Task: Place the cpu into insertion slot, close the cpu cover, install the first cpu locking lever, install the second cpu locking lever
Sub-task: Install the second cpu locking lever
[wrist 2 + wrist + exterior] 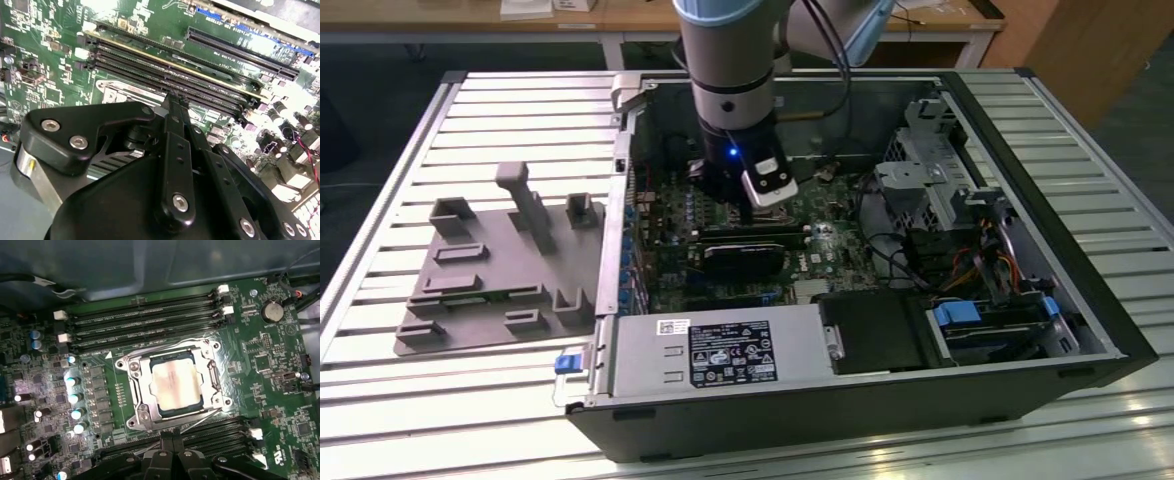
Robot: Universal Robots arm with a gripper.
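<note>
The cpu (175,386) lies flat in its socket on the green motherboard, its silver-grey top facing up. The cpu cover (141,390), a silver metal frame, lies flat around it with the chip showing through the cut-out. A thin metal lever (216,382) runs along one side of the frame; whether it is latched I cannot tell. My gripper (172,441) is shut with nothing between its black fingers, which point at the socket's edge beside the memory slots. In the exterior view the gripper (750,212) reaches down inside the open computer case. A corner of the socket (120,91) shows past the fingertips.
Memory slots (145,322) flank the socket on two sides. A row of capacitors (75,400) and a coin battery (272,311) stand nearby. A memory module, the power supply (720,355) and a drive cage (934,175) crowd the case. A grey fixture plate (494,270) lies outside.
</note>
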